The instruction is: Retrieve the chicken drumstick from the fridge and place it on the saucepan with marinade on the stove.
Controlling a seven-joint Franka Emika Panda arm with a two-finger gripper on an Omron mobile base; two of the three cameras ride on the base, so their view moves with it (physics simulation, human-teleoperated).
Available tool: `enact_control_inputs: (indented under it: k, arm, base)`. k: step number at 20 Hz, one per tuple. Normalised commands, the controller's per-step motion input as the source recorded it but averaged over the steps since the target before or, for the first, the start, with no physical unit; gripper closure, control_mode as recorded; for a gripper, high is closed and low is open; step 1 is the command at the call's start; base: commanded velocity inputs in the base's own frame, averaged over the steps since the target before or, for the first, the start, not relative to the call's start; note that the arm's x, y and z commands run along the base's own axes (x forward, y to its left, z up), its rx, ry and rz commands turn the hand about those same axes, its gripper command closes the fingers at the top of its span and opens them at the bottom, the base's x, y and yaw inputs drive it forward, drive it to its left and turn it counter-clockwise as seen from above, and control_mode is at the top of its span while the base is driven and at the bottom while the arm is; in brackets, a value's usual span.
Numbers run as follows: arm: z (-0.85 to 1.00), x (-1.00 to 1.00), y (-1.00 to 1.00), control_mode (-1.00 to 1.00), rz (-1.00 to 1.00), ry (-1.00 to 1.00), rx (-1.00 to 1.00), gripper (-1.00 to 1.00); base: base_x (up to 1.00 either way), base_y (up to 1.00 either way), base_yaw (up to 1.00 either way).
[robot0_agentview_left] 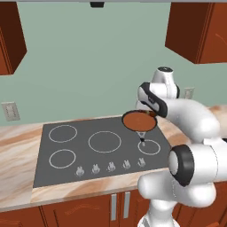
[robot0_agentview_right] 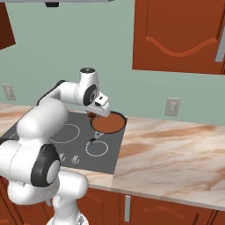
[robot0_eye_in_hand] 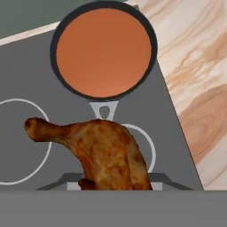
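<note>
The chicken drumstick (robot0_eye_in_hand: 106, 155), brown and roasted, fills the lower middle of the hand view, its bone end pointing left. My gripper (robot0_eye_in_hand: 111, 185) is shut on its thick end, and the meat hides the fingertips. It hangs over the stove (robot0_eye_in_hand: 26, 66), short of the saucepan (robot0_eye_in_hand: 153, 44), whose marinade (robot0_eye_in_hand: 104, 53) is flat and orange-brown. The pan's handle (robot0_eye_in_hand: 104, 111) points toward the drumstick. In the base views the gripper (robot0_agentview_right: 93, 114) hovers at the rim of the saucepan (robot0_agentview_right: 108, 123) (robot0_agentview_left: 139, 120). The fridge is out of view.
A marble counter (robot0_agentview_right: 176, 149) runs to the right of the stove (robot0_agentview_left: 84, 153). Silver knobs (robot0_agentview_left: 111, 166) line the stove's front. Wall outlets (robot0_agentview_right: 172, 107) (robot0_agentview_left: 10, 111) sit on the green wall, and red-brown cabinets (robot0_agentview_right: 176, 35) hang above.
</note>
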Motion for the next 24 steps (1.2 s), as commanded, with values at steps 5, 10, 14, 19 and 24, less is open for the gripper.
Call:
enact_control_inputs:
  k: [5,10,14,19,24]
  arm:
    - [-0.47,0.53,0.00,-1.00,0.00,0.07,-0.05,1.00]
    - [-0.43,0.58,0.00,-1.00,0.00,0.08,-0.06,1.00]
    - [-0.42,0.65,-0.06,-1.00,0.01,0.01,0.00,1.00]
    - [-0.47,0.69,-0.13,-1.00,0.02,0.00,0.00,1.00]
    - [-0.48,0.57,-0.07,-1.00,0.01,0.00,0.00,1.00]
  base:
    - [0.00,0.00,0.00]
    - [0.00,0.00,0.00]
    - [0.00,0.00,0.00]
    - [0.00,0.00,0.00]
    - [0.00,0.00,0.00]
